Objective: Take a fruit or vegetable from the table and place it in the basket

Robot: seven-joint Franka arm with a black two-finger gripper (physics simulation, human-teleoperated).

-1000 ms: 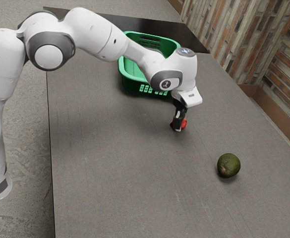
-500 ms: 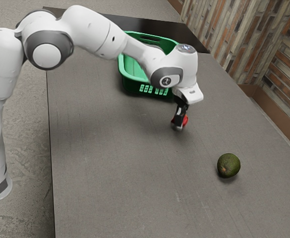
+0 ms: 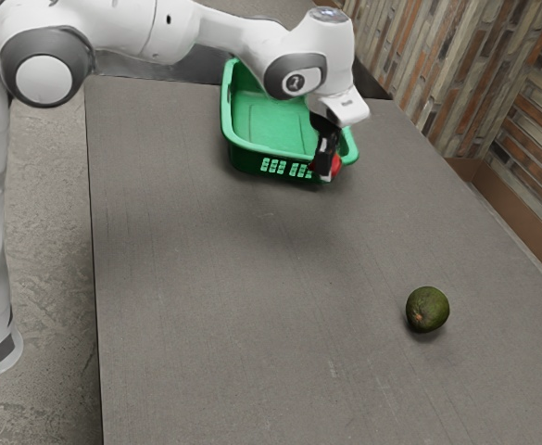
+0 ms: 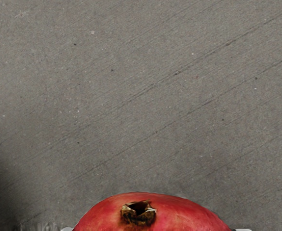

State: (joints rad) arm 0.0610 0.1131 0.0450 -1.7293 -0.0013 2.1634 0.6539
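Observation:
My black gripper [image 3: 325, 167] is up in front of the basket's near wall in the exterior view, shut on a red pomegranate [image 3: 336, 166] partly hidden behind a finger. In the wrist view the pomegranate [image 4: 150, 214], with its brown crown, lies between pale fingertip edges on both its sides. The green basket [image 3: 242, 155] stands on the table, its interior partly in sight; the arm covers some of its far side. A dark green avocado [image 3: 427, 310] rests on the table, well apart from the gripper.
Grey tabletop [image 3: 224, 306] stretches between the basket and the avocado. A brick and wood wall [image 3: 474, 83] runs along the exterior view's right, beyond the table edge.
My hand has risen and moved toward the basket, carrying the pomegranate from above the table to the basket's near side. The avocado and basket have stayed put.

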